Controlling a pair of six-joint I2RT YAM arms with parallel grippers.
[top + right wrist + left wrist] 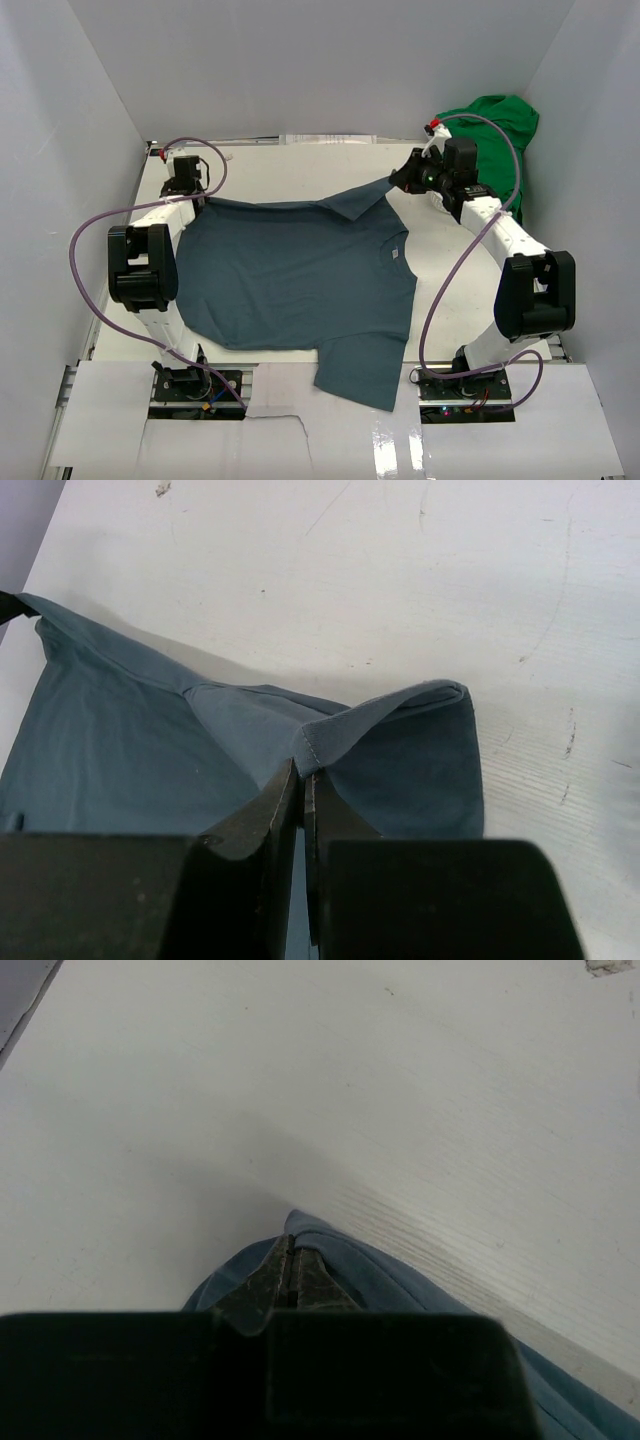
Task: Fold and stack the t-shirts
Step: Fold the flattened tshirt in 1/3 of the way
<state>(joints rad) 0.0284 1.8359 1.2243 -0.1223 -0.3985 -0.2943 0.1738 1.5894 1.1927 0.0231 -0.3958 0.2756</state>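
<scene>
The slate-blue t-shirt lies spread on the white table, its small neck label at the right, one sleeve hanging over the near edge. My left gripper is shut on the shirt's far left corner. My right gripper is shut on the far right sleeve hem, holding it well above the table. The green t-shirt lies bunched at the far right corner, behind the right arm.
White walls close in the table on three sides. Purple cables loop from both arms. A thin white strip lies along the back edge.
</scene>
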